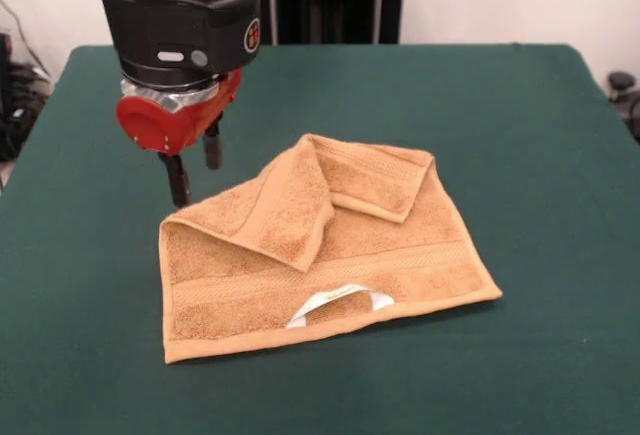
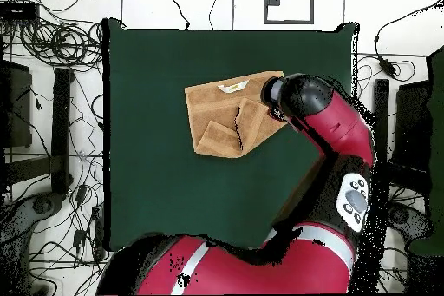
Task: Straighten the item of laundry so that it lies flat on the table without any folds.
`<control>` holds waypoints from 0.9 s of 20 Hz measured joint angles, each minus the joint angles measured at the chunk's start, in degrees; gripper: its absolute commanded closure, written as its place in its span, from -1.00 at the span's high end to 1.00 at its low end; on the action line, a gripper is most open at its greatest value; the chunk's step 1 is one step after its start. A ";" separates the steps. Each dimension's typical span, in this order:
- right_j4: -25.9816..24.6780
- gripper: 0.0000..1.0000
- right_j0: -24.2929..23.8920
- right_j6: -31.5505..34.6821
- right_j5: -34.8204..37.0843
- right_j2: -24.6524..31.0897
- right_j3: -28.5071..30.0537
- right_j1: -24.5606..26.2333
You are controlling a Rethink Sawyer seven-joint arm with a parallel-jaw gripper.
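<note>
Across the surface (image 1: pixel 520 115), in the front view, the towel (image 1: pixel 320 255) lies near the middle with its far edge doubled toward the camera in 2 overlapping flaps, so it is not yet flat; a white label (image 1: pixel 340 305) shows at the near hem. The tool (image 1: pixel 195 167) hangs just behind the towel's far corner on the picture's left, its 2 dark fingers (image 1: pixel 178 180) spread apart and pinching nothing, probably placed there to catch that corner and draw the fold back. The arm comes down steeply from above, wrist vertical

From overhead, the arm (image 2: pixel 334 136) bends over the towel's (image 2: pixel 217 119) right edge and hides the tool; the folds show along the lower edge
</note>
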 measured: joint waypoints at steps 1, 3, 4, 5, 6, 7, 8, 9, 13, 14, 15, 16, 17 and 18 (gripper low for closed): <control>-0.83 1.00 -0.19 -0.06 0.03 0.11 -0.20 -0.13; -5.39 1.00 -1.46 -0.61 0.34 0.66 -1.28 -0.93; -7.36 1.00 -2.13 -1.03 0.46 0.83 -1.91 -1.21; -9.12 1.00 -2.89 -1.61 0.53 1.04 -2.55 -1.48; -10.87 1.00 -3.64 -2.20 0.61 1.24 -3.20 -1.75; -12.60 1.00 -4.67 -2.78 0.69 1.62 -4.04 -2.05; -13.24 1.00 -5.12 -2.97 0.74 1.78 -4.42 -2.14; -13.88 1.00 -5.57 -3.15 0.79 1.95 -4.79 -2.22; -17.35 1.00 -9.03 -4.60 0.86 3.14 -7.69 -2.22; -18.28 1.00 -10.17 -4.67 0.84 3.77 -8.47 -2.21; -18.61 1.00 -10.55 -4.67 0.86 4.02 -8.72 -2.21; -18.91 1.00 -10.93 -4.67 0.84 4.31 -8.94 -2.22; -19.34 1.00 -11.54 -4.67 0.86 4.84 -9.19 -2.24; -19.65 1.00 -12.16 -4.67 0.84 5.52 -9.30 -2.29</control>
